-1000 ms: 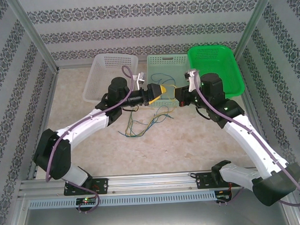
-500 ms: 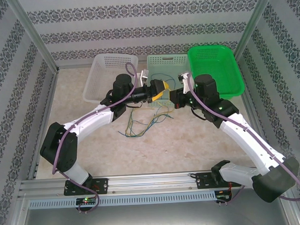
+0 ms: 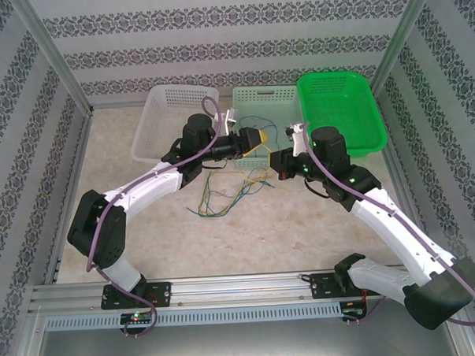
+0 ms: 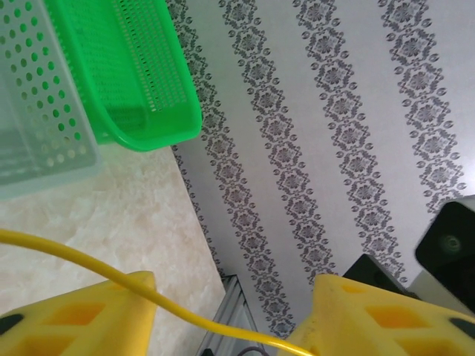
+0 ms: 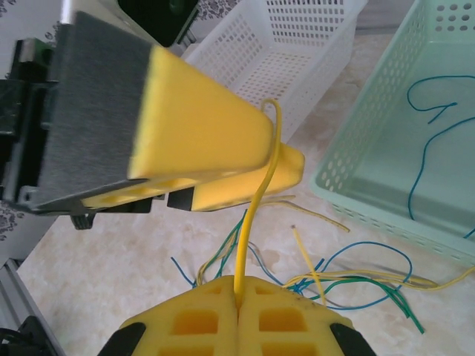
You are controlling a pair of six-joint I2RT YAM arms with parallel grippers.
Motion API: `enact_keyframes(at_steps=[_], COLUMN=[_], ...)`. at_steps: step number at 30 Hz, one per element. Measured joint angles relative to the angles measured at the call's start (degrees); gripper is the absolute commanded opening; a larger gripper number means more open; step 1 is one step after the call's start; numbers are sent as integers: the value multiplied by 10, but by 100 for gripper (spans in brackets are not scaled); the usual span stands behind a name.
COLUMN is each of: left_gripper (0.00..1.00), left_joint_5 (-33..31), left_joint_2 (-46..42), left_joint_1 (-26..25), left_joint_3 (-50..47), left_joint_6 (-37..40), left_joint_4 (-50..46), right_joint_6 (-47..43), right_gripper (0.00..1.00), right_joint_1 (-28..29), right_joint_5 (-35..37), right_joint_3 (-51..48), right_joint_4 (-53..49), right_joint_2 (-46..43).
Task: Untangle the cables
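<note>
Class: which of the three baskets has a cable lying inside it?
The pale mint middle basket: a blue cable lies in it; the white basket and bright green basket show none.

Three baskets (image 3: pixel 338 103), two arms (image 3: pixel 143 190), several cables (image 3: pixel 223 198).

High rear overview, two close wrist views, mint basket (image 3: pixel 265 92) common.
</note>
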Motion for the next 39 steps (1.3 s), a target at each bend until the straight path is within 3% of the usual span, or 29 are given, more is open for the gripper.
enact_keyframes(at_steps=[6, 15, 24, 25, 27, 30, 33, 39], left_gripper=[30, 19, 8, 11, 40, 74, 100, 99], left_joint_5=[-10, -12, 12, 13, 13, 6, -6, -47], left_joint_2=[1, 10, 47, 50, 56, 57, 57, 37], left_joint_1=[0, 7, 7, 7, 7, 7, 7, 7], left_joint_3=[19, 112, 135, 135, 135, 145, 172, 189], left_joint_6=[37, 116, 124, 123, 122, 135, 162, 222], left_joint_4=[-32, -95, -97, -97, -97, -122, -159, -221], right_joint_6=[11, 28, 57, 58, 58, 51, 33, -13], right_gripper=[0, 3, 2, 2, 0, 0, 0, 0], right_joint_1=[1, 20, 40, 42, 42, 31, -19, -158], right_joint_5=[-24, -61, -66, -67, -68, -63, -48, -16], right_joint_3=[-10, -28, -41, -41, -40, -20, 38, 220], right_joint_4=[2, -3, 6, 6, 2, -32, -94, -187], right_joint_2=[0, 23, 49, 52, 56, 56, 52, 50])
